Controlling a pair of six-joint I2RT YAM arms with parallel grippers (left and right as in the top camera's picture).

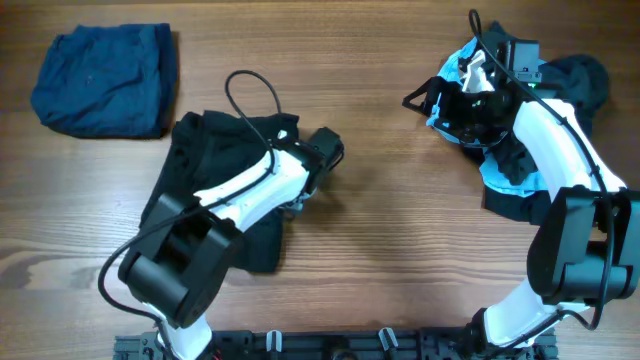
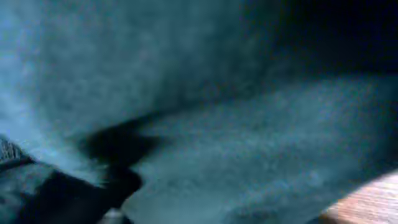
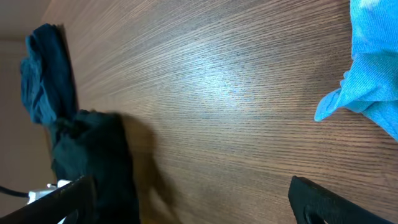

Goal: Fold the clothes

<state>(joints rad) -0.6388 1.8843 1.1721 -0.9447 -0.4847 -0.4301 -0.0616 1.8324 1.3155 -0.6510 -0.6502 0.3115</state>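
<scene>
Table (image 1: 400, 240): folded garment (image 1: 105, 80) lay at the far left corner. Crumpled garment (image 1: 205, 150) lay just beside it, toward the centre and nearer the robot. Garment pile (image 1: 500, 185) lay at the far right, well apart from both.

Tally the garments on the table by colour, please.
Navy-blue garment: 1
Black: 2, namely the black garment spread at centre-left and the black fabric heaped on the right, counted as one piece
Light-blue garment: 1
Total: 4, though the heap may hide more.
</scene>
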